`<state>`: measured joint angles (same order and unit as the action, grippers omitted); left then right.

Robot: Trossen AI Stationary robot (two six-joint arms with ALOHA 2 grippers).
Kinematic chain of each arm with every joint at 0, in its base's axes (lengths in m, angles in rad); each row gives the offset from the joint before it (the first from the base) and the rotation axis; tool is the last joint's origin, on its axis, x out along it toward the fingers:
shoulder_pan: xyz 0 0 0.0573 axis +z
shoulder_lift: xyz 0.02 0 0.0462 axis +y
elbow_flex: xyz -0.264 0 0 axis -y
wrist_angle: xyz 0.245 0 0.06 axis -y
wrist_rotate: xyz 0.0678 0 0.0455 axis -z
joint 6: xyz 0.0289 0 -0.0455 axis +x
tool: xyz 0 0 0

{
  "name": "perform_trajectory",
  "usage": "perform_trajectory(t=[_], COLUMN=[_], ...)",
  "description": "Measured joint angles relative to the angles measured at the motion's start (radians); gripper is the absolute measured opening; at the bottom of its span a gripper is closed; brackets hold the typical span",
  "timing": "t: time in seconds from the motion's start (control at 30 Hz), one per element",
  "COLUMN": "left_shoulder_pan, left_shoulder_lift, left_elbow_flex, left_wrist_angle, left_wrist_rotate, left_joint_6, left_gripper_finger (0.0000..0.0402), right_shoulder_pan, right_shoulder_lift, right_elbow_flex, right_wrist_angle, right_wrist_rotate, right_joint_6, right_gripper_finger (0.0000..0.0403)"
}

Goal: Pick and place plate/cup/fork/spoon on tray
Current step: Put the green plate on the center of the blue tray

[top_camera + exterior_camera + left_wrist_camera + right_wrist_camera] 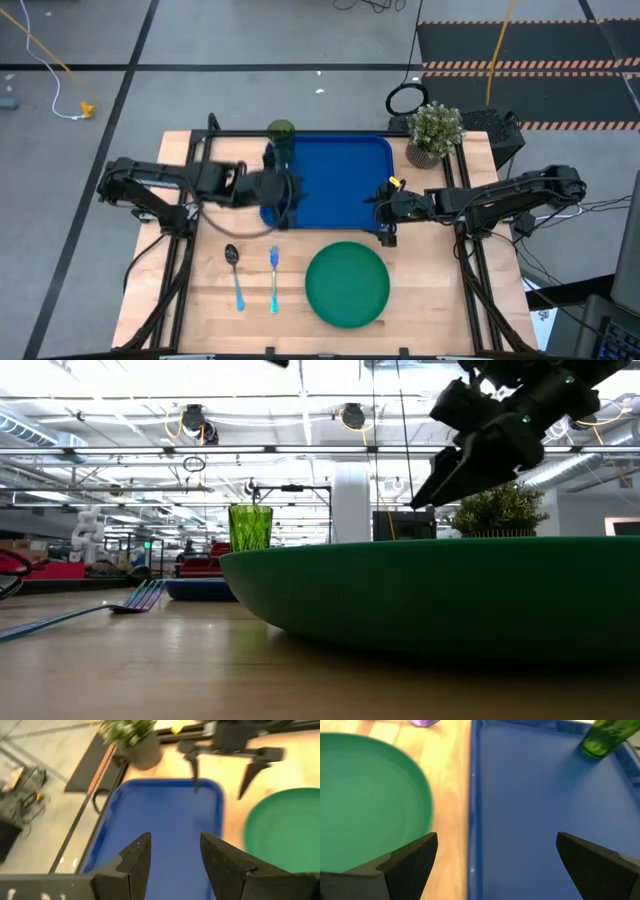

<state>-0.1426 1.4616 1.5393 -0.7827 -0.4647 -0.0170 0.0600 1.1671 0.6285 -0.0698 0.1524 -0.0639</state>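
The blue tray (pixel 340 180) lies at the table's far middle. The dark-green cup (pixel 281 132) stands upright at the tray's far left corner and also shows in the right wrist view (pixel 602 737). The green plate (pixel 347 284) lies flat on the table near the front edge. The spoon (pixel 233 272) and the fork (pixel 273 280) lie flat on the table left of the plate. My left gripper (pixel 290 195) hovers open and empty over the tray's left edge (pixel 175 865). My right gripper (pixel 383 212) hovers wide open and empty over the tray's near edge, toward the right corner.
A potted plant (pixel 434 132) stands at the table's far right, beside the tray's far right corner. Bare wood lies between the tray and the plate, and left of the spoon. In the low view the plate (pixel 430 595) fills the foreground.
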Motion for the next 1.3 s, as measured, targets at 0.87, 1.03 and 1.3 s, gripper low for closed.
perform_trajectory(t=[0.87,1.03,1.3], left_shoulder_pan=[-0.273,-0.315,-0.384], left_shoulder_lift=[0.002,0.002,0.004], left_elbow_flex=[-0.449,-0.483,-0.484], left_wrist_angle=[0.613,0.666,0.745], left_wrist_rotate=[-0.041,-0.043,-0.065], left_joint_6=[-0.15,-0.234,-0.28], left_gripper_finger=[0.0172,0.0172,0.0172], right_shoulder_pan=[0.511,0.609,0.659], right_shoulder_lift=[0.001,0.048,0.203], right_elbow_flex=[0.001,0.001,0.001], right_wrist_angle=[0.173,0.249,0.379], right_wrist_rotate=[0.021,0.102,0.111], right_joint_6=[0.313,0.31,0.311], right_gripper_finger=[0.04,0.04,0.04])
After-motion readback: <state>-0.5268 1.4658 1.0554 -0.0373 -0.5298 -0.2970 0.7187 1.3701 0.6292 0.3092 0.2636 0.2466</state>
